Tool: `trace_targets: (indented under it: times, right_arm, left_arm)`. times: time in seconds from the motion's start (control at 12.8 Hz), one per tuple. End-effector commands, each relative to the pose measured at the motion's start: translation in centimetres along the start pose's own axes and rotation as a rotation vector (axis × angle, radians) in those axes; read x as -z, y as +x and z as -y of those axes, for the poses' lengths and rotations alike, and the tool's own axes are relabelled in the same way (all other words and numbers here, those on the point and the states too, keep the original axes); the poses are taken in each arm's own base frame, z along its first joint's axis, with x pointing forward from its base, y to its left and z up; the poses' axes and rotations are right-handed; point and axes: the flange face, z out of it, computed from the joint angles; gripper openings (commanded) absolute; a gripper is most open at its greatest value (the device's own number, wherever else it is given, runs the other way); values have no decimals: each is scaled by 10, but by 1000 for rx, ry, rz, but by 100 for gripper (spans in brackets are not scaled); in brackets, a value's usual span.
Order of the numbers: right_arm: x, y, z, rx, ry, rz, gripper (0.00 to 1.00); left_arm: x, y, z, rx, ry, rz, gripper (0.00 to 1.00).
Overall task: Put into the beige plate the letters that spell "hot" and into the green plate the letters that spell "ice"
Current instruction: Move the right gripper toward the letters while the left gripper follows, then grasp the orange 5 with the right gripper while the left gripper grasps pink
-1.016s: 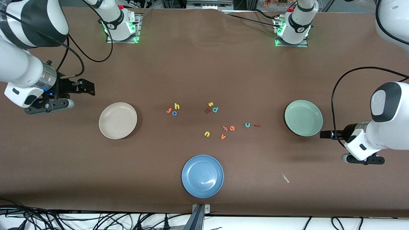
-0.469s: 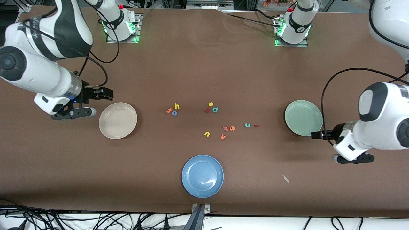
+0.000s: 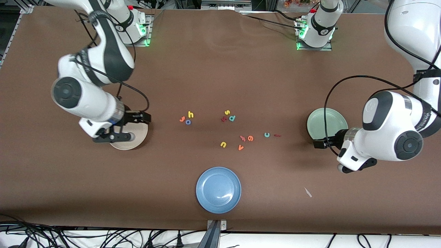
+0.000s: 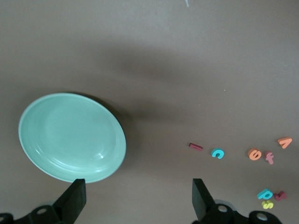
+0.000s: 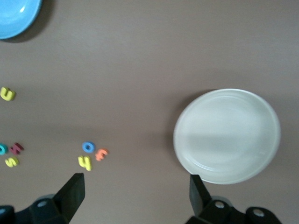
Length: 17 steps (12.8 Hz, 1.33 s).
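Yellow h (image 3: 190, 114), blue o (image 3: 188, 122) and orange t (image 3: 182, 119) lie clustered mid-table; the right wrist view shows the h (image 5: 84, 163), o (image 5: 88, 147) and t (image 5: 100, 153). Teal c (image 3: 267, 134), dark red i (image 3: 277, 135) and orange e (image 3: 250, 138) lie toward the green plate (image 3: 325, 122). My right gripper (image 3: 144, 118) hangs open and empty over the beige plate's (image 3: 136, 137) rim. My left gripper (image 3: 317, 144) hangs open and empty over the green plate's edge nearer the front camera. The left wrist view shows the green plate (image 4: 70, 135), i (image 4: 195, 147), c (image 4: 217, 153) and e (image 4: 254, 154).
A blue plate (image 3: 218, 189) sits near the front edge. Spare letters lie among the others: yellow s (image 3: 227, 112), teal d (image 3: 232, 118), yellow u (image 3: 223, 144), orange v (image 3: 240, 147). A small white scrap (image 3: 307, 192) lies toward the left arm's end.
Both arms have swung in from the table's ends toward the middle. The right gripper came over the beige plate and the left gripper reached the green plate's edge. No letter has moved.
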Motion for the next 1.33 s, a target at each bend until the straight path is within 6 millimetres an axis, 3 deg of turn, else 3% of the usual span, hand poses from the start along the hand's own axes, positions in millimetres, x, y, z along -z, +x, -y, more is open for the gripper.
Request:
trace_targets:
  times: [0.0, 0.23, 0.39, 0.63, 0.78, 1.17, 1.25]
  right_arm:
    - [-19, 4, 27, -46, 35, -23, 99]
    - [-59, -13, 64, -114, 34, -19, 99]
    - [-97, -31, 88, -176, -22, -27, 99]
    - [-138, -51, 87, -208, -30, -35, 99]
    - [-158, -52, 85, -208, -19, -40, 99]
    - [-199, -69, 77, -211, -10, -38, 99]
    - [-199, -70, 77, -215, -9, -40, 99]
  left_arm:
    - [-17, -11, -20, 101, -6, 8, 100]
    - [-53, -21, -48, 242, -24, -22, 97]
    - [-74, -29, -64, 336, -43, -36, 96]
    - [-100, -36, -75, 427, -55, -45, 94]
    - [-123, -41, -82, 481, -78, -63, 92]
    - [-176, -62, -92, 536, -102, -90, 85]
    - [-183, -65, -92, 532, -98, -88, 83]
